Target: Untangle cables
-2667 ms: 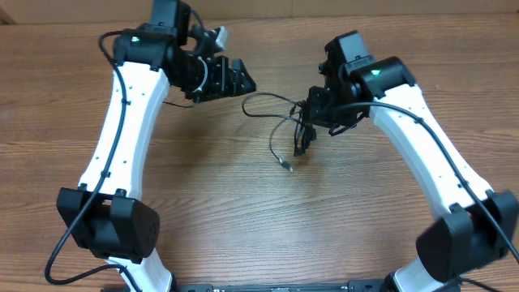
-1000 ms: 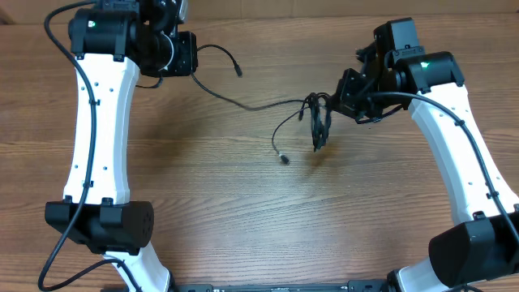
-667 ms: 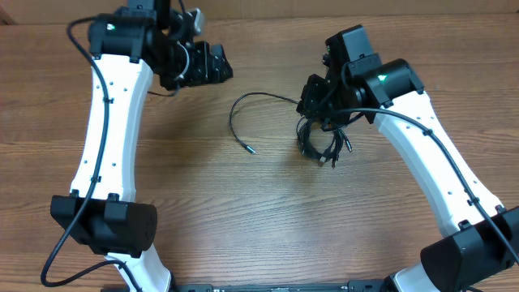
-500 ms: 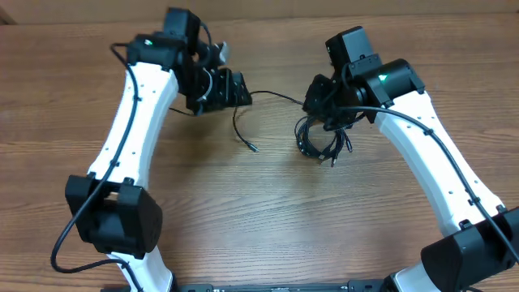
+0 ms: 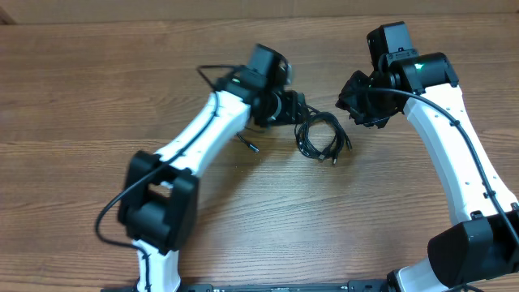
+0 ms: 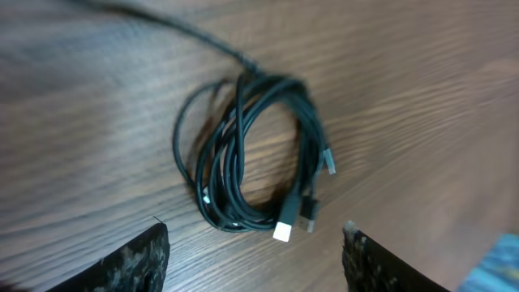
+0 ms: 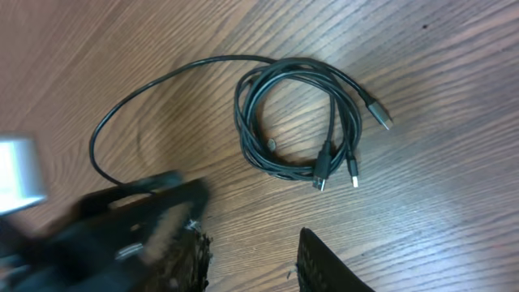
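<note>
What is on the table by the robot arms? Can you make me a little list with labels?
cables: black, wound in one coiled bundle, lying on the table, held by neither gripper
loose strand: curves away from the coil
plug ends: metal tips poking out of the coil
left gripper: open, empty, facing the bundle
right gripper: open, empty, apart from the bundle
table: brown wood

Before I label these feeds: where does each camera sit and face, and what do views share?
Overhead: fixed above the table, facing down; left arm, right arm; left tool and right tool flank the cables.
Left wrist: on the left arm, looking down at the cables; its fingers show at the bottom edge.
Right wrist: on the right arm, looking down at the cables; its fingers show at the bottom.
Shared: both wrist views hold the same cables.
</note>
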Motion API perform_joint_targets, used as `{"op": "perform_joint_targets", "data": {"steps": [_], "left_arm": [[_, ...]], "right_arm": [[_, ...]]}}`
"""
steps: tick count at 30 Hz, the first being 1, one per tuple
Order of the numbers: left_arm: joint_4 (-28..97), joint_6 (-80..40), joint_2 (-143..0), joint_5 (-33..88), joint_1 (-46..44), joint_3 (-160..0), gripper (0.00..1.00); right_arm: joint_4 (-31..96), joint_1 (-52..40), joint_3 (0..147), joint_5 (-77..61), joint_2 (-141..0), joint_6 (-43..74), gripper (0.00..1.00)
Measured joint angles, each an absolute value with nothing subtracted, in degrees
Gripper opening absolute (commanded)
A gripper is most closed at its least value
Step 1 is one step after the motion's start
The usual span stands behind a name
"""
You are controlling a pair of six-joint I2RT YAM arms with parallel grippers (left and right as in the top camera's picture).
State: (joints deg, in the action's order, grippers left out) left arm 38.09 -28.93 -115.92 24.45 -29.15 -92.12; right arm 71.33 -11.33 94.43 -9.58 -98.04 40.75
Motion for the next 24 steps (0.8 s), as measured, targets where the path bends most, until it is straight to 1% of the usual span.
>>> {"op": "perform_joint_targets", "data": {"steps": [2,3,4,7,9,13,15,16,17,19,24], "left_arm": [[38.3,-31.6,-119.8,22.7,-32.3,-91.9,0.55],[38.6,-33.2,-121.5,22.2,-33.5,-91.7,0.54],[38.7,-34.3,-122.7,21.8,-34.1,-91.7,0.52],[39.0,-37.5,-124.9,20.7,-34.4,-91.4,0.49],[39.0,-39.0,-125.4,19.9,-34.4,-91.4,0.49],[37.8,-41.7,-125.4,15.4,-34.9,-91.4,0.48],[36.0,-42.3,-125.4,12.7,-35.2,-91.4,0.42],[35.9,-42.6,-125.4,12.1,-35.2,-91.4,0.35],[35.6,-43.0,-125.4,10.6,-35.3,-91.4,0.27],[35.5,-43.4,-125.4,9.1,-35.7,-91.4,0.05],[35.6,-43.6,-125.4,8.1,-36.0,-91.4,0.04]], "right_arm": [[72.0,-11.3,94.4,-9.6,-98.0,40.1,0.32],[72.1,-11.3,94.4,-9.6,-98.0,40.1,0.31],[72.2,-11.3,94.4,-9.6,-98.0,39.9,0.29],[72.3,-11.3,94.4,-9.6,-98.0,39.5,0.28],[72.8,-11.3,94.4,-9.6,-98.0,39.2,0.27],[72.9,-11.3,94.4,-9.6,-98.0,39.0,0.27],[73.0,-11.3,94.4,-9.6,-98.0,38.9,0.28],[73.0,-11.3,94.4,-9.6,-98.0,38.9,0.28],[73.0,-11.3,94.4,-9.6,-98.0,38.8,0.28],[73.0,-11.3,94.4,-9.6,-98.0,38.5,0.28],[72.9,-11.3,94.4,-9.6,-98.0,38.1,0.28]]}}
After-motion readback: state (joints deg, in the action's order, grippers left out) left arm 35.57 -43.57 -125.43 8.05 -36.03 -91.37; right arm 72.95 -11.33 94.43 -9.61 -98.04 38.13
